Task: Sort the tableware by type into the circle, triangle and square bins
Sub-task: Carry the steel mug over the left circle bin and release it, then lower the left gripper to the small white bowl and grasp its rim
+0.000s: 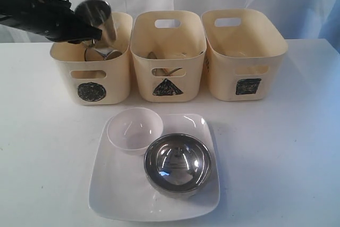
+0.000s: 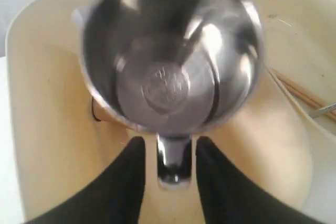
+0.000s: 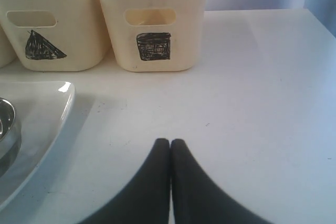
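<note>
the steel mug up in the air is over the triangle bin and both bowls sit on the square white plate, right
No, wrong bin: the exterior view shows the steel mug over the circle bin. The rest holds: the small white bowl and the steel bowl both sit on the square white plate.

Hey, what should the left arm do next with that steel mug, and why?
Probably spread the left gripper wider and let the steel mug fall into the circle bin. The mug hangs tilted over that bin, a second steel mug lies inside, and the fingers flank its handle with slim gaps.
</note>
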